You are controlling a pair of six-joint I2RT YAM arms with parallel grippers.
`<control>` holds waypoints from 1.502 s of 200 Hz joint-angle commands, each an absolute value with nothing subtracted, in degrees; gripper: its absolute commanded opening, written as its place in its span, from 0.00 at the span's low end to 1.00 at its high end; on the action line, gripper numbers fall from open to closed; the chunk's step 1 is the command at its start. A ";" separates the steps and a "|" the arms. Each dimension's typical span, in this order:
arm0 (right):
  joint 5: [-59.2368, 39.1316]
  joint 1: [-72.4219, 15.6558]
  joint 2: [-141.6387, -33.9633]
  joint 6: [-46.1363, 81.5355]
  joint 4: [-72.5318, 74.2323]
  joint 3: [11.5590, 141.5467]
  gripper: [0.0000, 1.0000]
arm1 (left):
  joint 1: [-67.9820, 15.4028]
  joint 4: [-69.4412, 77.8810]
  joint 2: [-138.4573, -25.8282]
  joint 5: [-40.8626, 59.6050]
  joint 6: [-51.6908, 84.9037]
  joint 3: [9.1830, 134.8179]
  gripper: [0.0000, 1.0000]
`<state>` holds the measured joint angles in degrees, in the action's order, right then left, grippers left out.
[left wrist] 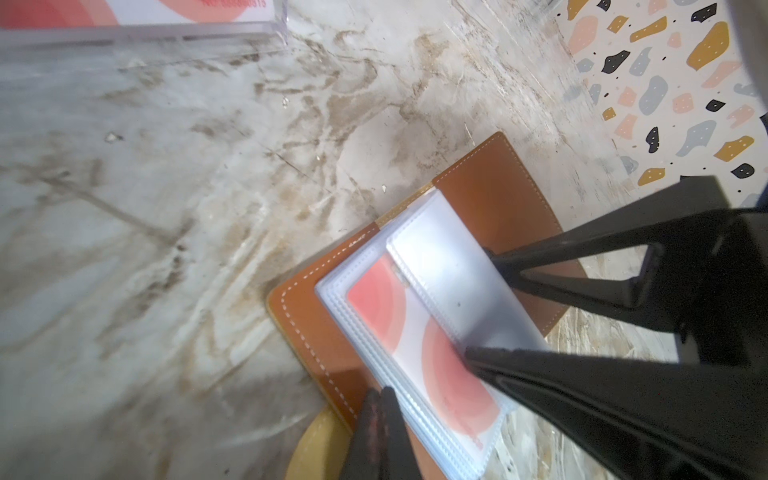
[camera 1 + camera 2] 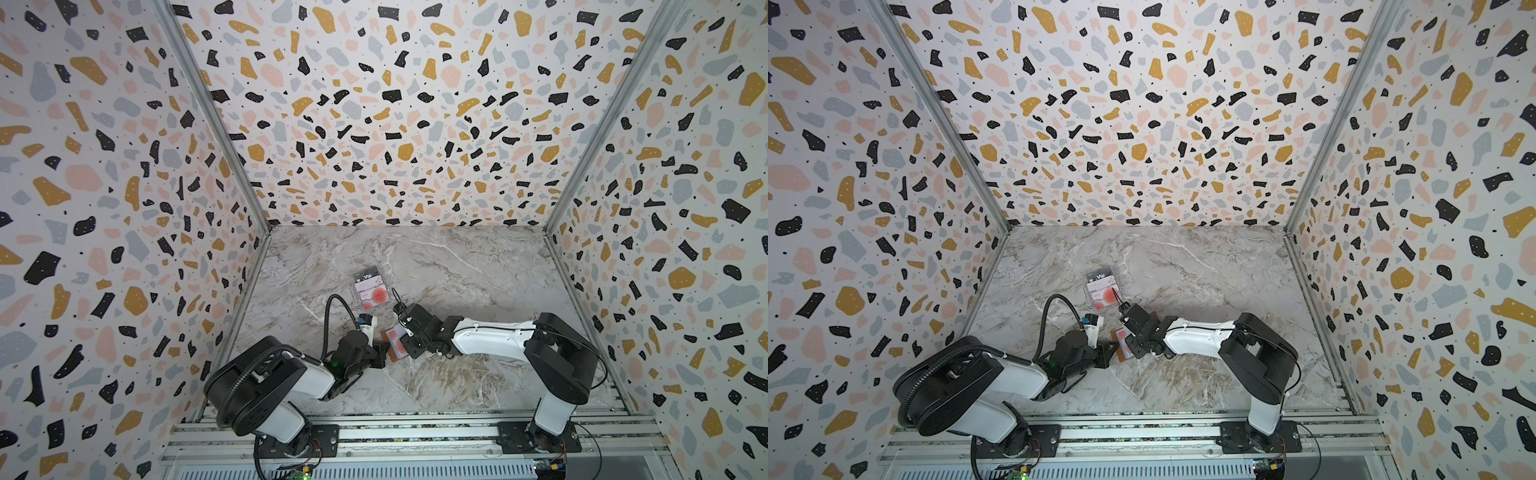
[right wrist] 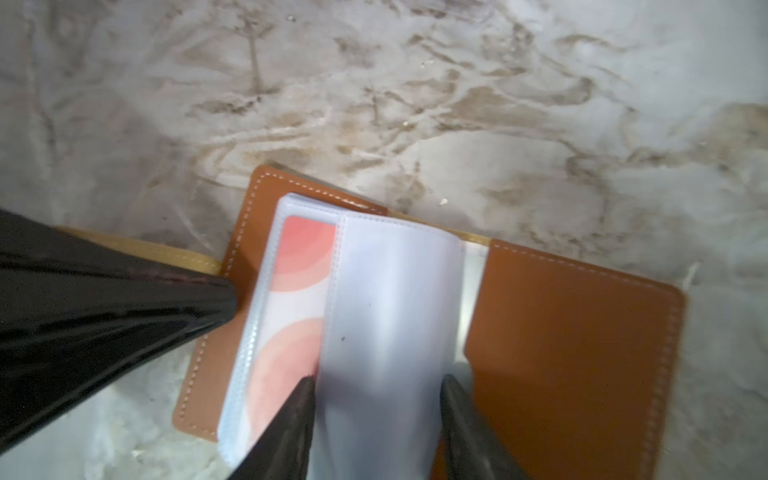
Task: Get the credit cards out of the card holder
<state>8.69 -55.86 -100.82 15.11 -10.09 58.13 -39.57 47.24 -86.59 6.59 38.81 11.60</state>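
I find the card holder [image 2: 394, 343] lying open on the desk [image 2: 478, 266], in the front half and between the two arms. Its tan cover is spread flat and the stack of clear sleeves faces up. The left end effector [image 1: 379, 405] is clenched, jaws together with nothing between them. In the right wrist view its tip bears on the cover at the edge of the sleeve stack, just beside the strap [image 3: 166, 254] that runs out from that side of the cover. The right end effector [image 3: 378, 382] is released: its jaws stand apart, one on each side of an empty, frosted sleeve [image 3: 390, 291] that arches up from the spine. Each fingertip sits at an edge of that leaf, but I cannot confirm that they squeeze it. Under the arched leaf, one credit card [image 3: 291, 282], white with red circles, sits inside the top sleeve of the stack, partly covered by the leaf. Farther back on the desk, apart from the holder, a clear case [image 2: 371, 291] holds more cards: a dark card [image 2: 365, 276] lettered "Vip" at the rear and white ones with red circles in front of it. The opposite half of the cover shows bare leather.
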 commanded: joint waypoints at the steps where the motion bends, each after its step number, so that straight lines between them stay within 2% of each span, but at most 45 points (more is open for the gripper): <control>1: 14.25 -55.15 -97.83 15.11 -14.59 57.66 0.50 | -39.81 44.30 -87.90 6.64 38.43 10.72 0.03; 51: 16.39 -53.42 -95.80 15.66 -15.37 56.58 0.51 | -39.81 43.77 -87.31 6.68 38.32 10.82 0.03; 114: 14.25 -47.49 -90.83 17.32 -15.26 52.77 0.52 | -39.81 41.71 -85.35 6.15 37.57 11.21 0.03; 172: 14.07 -45.53 -85.77 17.44 -16.10 52.19 0.53 | -39.81 41.49 -85.40 6.20 37.36 11.51 0.03; 186: 9.17 -45.53 -84.91 15.63 -14.83 52.12 0.53 | -39.81 41.49 -85.34 6.24 37.40 11.51 0.03; 205: -7.34 -45.09 -83.67 12.49 -8.94 50.33 0.52 | -39.81 41.31 -85.03 6.32 37.35 11.73 0.03; 222: -16.86 -45.09 -84.35 12.98 -5.17 49.99 0.50 | -39.81 40.61 -84.51 6.71 37.35 12.20 0.03; 300: -25.71 -42.08 -92.29 17.40 -1.56 51.90 0.41 | -39.81 43.30 -82.10 9.22 38.51 12.34 0.06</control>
